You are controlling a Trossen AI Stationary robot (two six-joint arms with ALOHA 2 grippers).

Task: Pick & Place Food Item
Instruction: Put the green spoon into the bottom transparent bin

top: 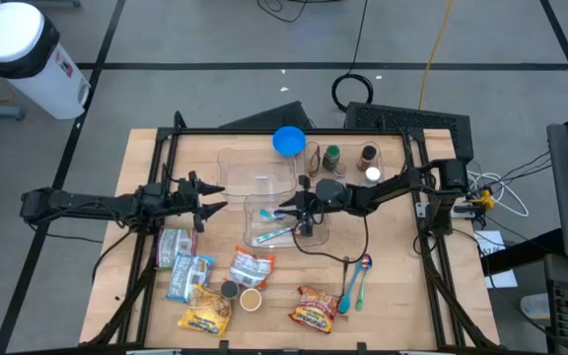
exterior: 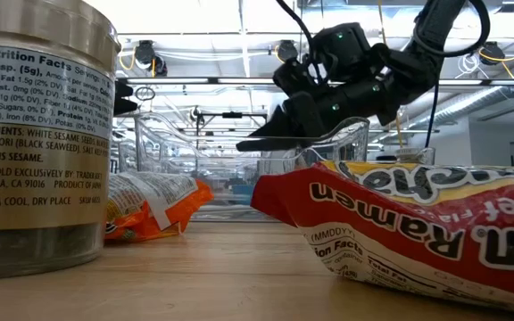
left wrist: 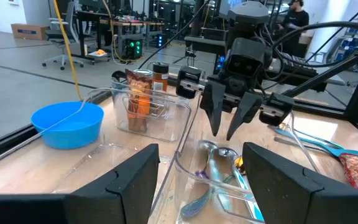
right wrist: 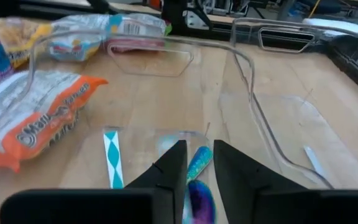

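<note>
- Right end effector (top: 299,219) hung over the clear bin (top: 254,235) at mid-desk, fingers (left wrist: 215,112) parted by a narrow gap, nothing between them
- A spoon (left wrist: 213,167) lay inside that bin, just below the fingertips
- Left end effector (top: 210,197) waited left of the bins, jaws spread wide, empty
- Ramen packets (top: 313,310) and other food packs (top: 249,267) lay on the desk (top: 402,286) near the front edge, outside the bins
</note>
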